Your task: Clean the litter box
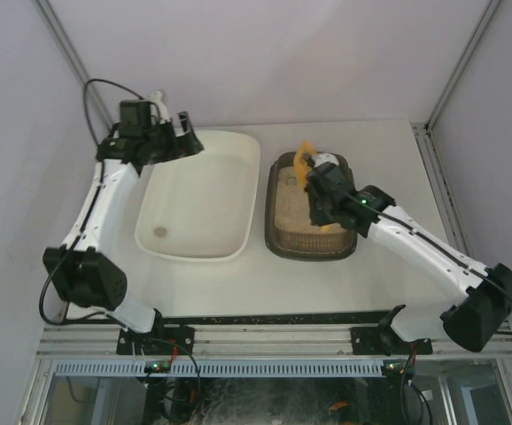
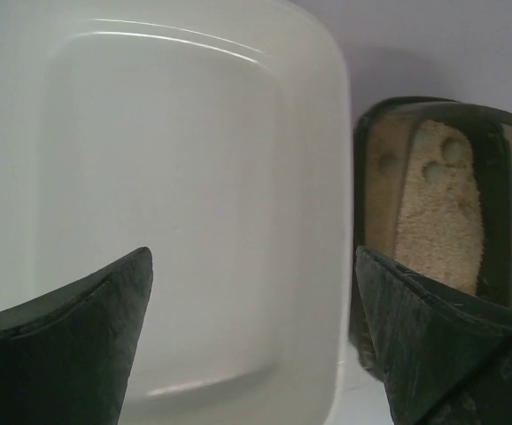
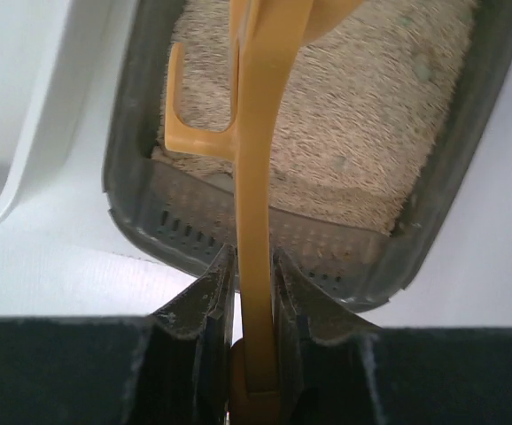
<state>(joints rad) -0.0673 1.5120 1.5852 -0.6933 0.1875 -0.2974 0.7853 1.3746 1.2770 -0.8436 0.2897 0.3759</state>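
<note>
Litter box is sitting on the surface, right of centre and just beside the white tub, with a thin gap showing between them. Right end effector is clenching the flat handle of an orange scoop. The scoop is reaching out over the pale litter; cannot tell whether it is touching. Left end effector is hanging released, jaws wide and gripping nothing, above the tub's far left corner.

Judgement: the box is looking like rigid moulded plastic. It is carrying a shallow bed of loose litter, so it is probably moderately heavy and ready to spill if tipped. The best hold is looking like the thick rim at a short end, with the box kept level. The smooth walls are likely slippery.
</note>
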